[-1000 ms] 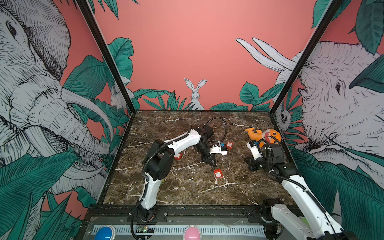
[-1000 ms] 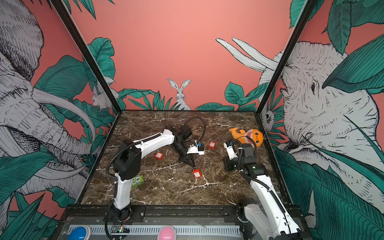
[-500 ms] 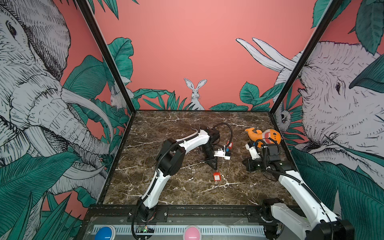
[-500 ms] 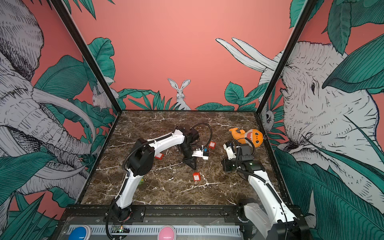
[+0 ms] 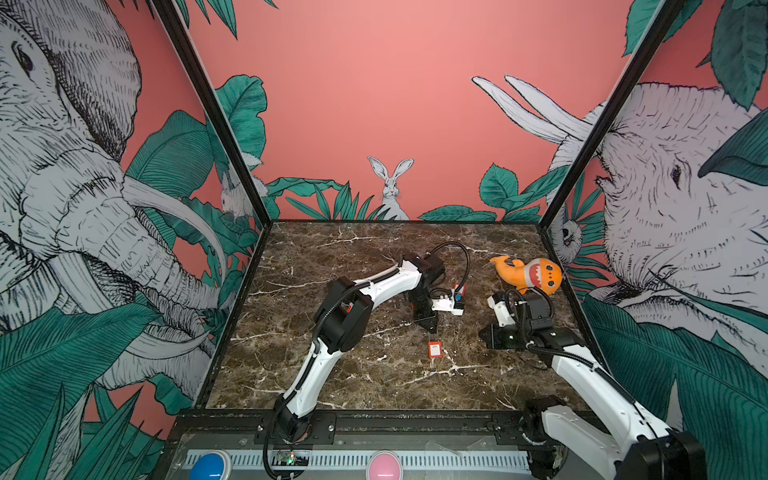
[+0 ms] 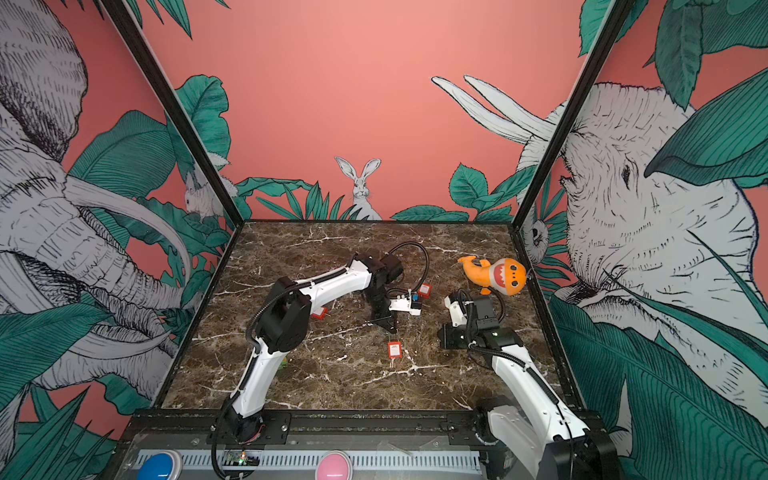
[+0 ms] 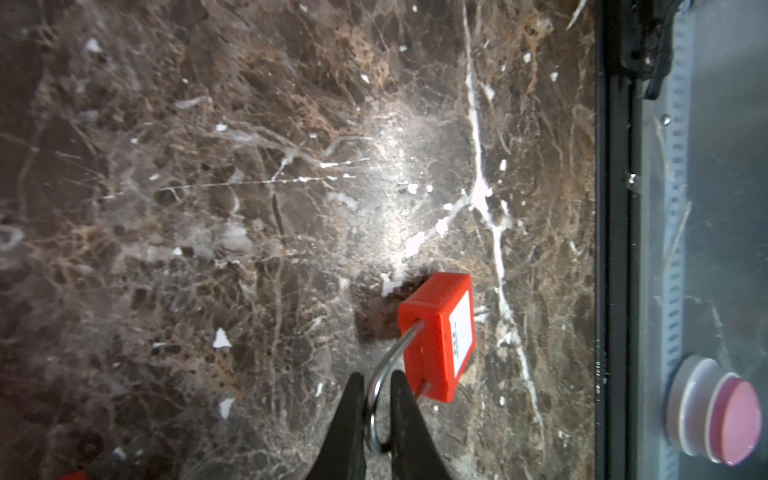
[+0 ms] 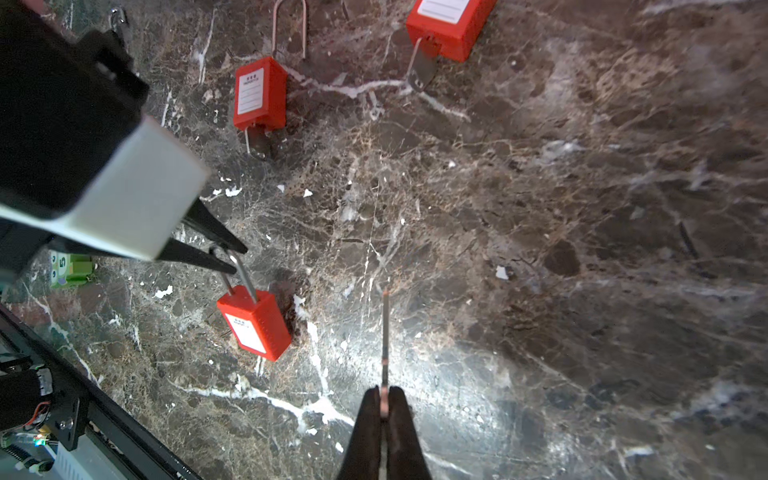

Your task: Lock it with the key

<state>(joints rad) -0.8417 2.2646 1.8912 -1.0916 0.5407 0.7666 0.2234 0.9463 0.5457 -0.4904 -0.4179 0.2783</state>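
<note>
A red padlock (image 5: 434, 349) (image 6: 394, 349) rests on the marble mid-table, its steel shackle pointing up. My left gripper (image 7: 376, 376) (image 5: 431, 326) comes down on it from above and is shut on the shackle's loop, with a narrow gap between the fingers. The padlock body (image 7: 440, 336) (image 8: 253, 322) shows a white label. To its right my right gripper (image 8: 384, 388) (image 5: 482, 335) is shut on the key (image 8: 385, 328). The thin blade sticks straight out of the fingertips, level above the table and apart from the padlock.
Two more red padlocks (image 8: 259, 93) (image 8: 451, 25) with keys in them lie farther back. An orange shark plush (image 5: 528, 274) sits at the back right. A small green block (image 8: 70, 268) lies by the left arm. Blue (image 5: 210, 465) and pink (image 5: 383, 465) buttons line the front rail.
The left arm's elbow has swung to the right while its gripper stays over the padlock. The right gripper with the key has crept left, toward the padlock.
</note>
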